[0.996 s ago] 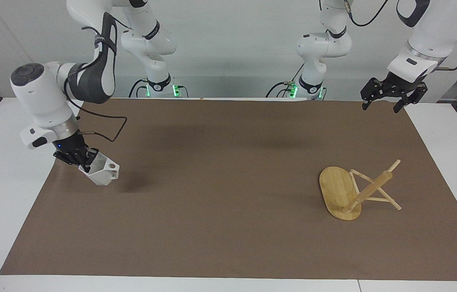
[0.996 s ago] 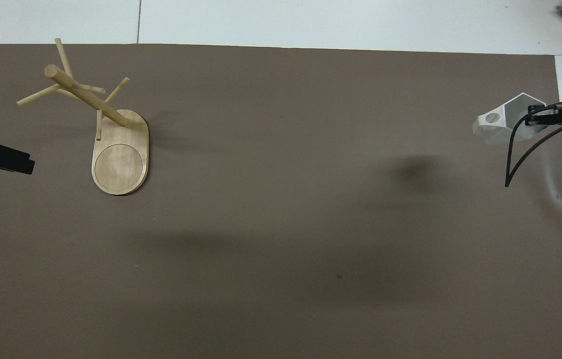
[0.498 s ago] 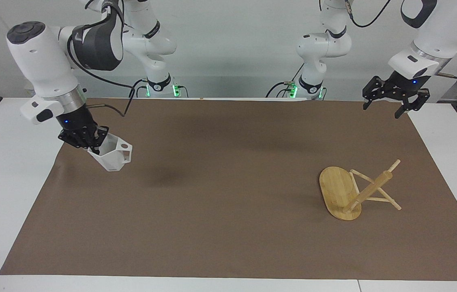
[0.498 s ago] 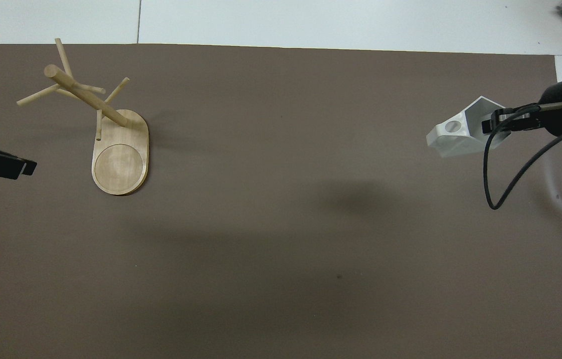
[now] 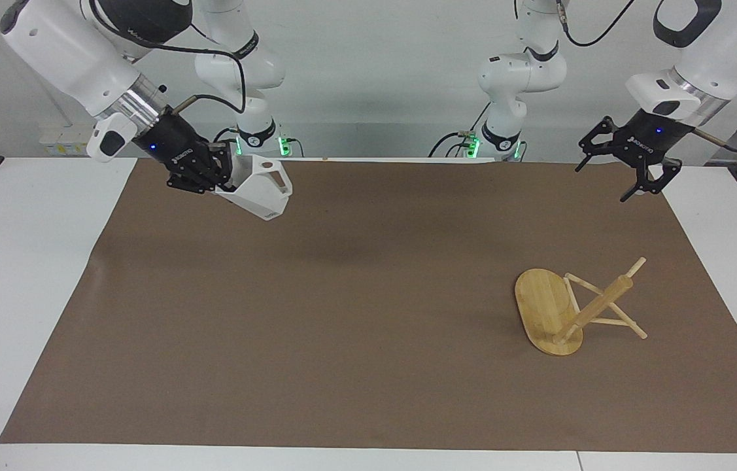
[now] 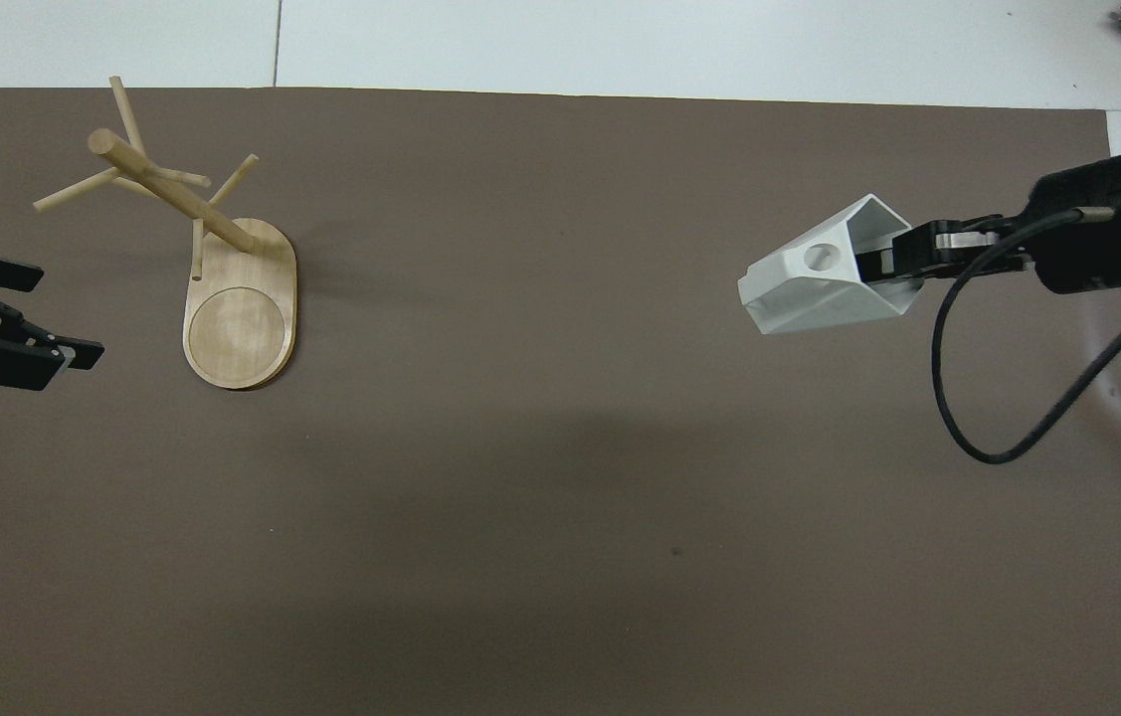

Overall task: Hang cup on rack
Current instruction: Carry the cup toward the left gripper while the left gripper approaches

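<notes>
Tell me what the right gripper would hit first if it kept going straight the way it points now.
Probably nothing before the brown mat. The right gripper, shut on the cup, is held in the air and points toward the left arm's end; its line seems to pass nearer the robots than the rack, though depth is uncertain.

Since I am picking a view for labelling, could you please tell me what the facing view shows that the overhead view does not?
Only the facing view shows both arms' bases and upper links, and that the cup hangs high off the brown mat. Only the overhead view shows the round recess in the rack's base and looks into the cup's open mouth. Both show the right gripper shut on the cup's rim, the left gripper open and waiting in the air near the rack, and the rack standing toward the left arm's end with bare pegs.
</notes>
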Available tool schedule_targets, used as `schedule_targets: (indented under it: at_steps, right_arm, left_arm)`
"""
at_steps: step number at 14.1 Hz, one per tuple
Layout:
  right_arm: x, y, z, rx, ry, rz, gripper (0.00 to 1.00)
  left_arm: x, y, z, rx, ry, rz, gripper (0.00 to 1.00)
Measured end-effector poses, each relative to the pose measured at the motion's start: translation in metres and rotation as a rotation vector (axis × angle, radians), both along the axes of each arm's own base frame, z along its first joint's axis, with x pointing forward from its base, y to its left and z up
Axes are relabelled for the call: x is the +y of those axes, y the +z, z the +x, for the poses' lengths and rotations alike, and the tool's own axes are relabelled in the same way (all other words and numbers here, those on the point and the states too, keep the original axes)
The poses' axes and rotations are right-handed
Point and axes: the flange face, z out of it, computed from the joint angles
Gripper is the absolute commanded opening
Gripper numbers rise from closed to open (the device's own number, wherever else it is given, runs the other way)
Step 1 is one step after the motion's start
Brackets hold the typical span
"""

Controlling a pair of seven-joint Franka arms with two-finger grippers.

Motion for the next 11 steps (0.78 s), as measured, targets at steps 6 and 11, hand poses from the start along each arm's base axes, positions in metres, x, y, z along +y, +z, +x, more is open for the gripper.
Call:
schedule_targets:
  at_steps: [6, 11]
  right_arm:
    - [0.099, -0.008, 0.001, 0.068, -0.126, 0.173, 0.0]
    - [0.185, -0.034, 0.002, 0.104, -0.219, 0.233, 0.0]
  left_arm:
    - [-0.025, -0.004, -0.009, -0.002, -0.081, -0.144, 1.0]
    - [-0.073, -0.001, -0.019, -0.017, -0.208, -0.216, 1.0]
